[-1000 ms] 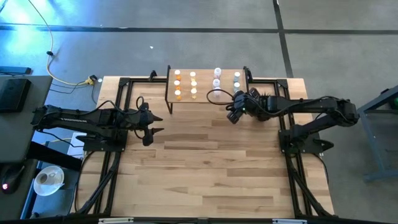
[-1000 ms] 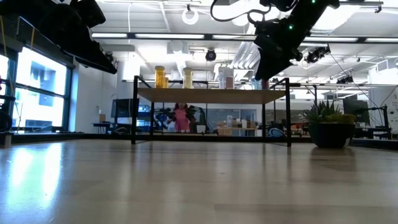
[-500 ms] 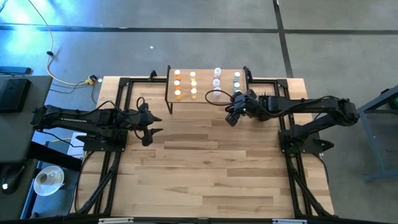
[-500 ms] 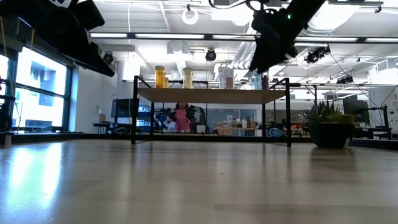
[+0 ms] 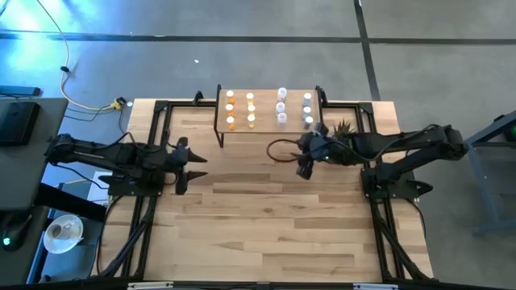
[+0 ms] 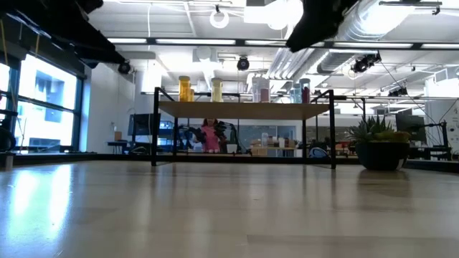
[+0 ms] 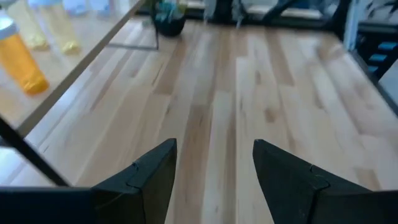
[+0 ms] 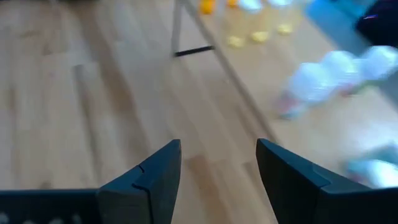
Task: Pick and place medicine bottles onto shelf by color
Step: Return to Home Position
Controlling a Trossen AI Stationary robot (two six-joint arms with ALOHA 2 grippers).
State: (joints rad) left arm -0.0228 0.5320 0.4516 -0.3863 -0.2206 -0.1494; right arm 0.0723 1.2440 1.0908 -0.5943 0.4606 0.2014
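Overhead straight down, low camera level across table (image 5: 266,217), wrist cameras forward, shelf (image 5: 266,109) shared

Gap in R gripper (image 8: 217,167) jaws clear, bare table (image 8: 93,93) under; shelf (image 8: 323,143) w/ medicine bottles (image 8: 329,71) blocks just beyond, to one side.

One shelf (image 5: 266,109). Medicine bottles (image 5: 251,107) on it: twelve, in four lines of three, per high view. Orange bottles (image 5: 230,107): three. Yellow bottles: three. Paler bottles (image 5: 281,105): six, colours not separable from above. Potted plant (image 6: 379,147): one. Tools: two, left tool (image 7: 214,146) and right tool (image 8: 219,146). Desk (image 5: 266,217): one.
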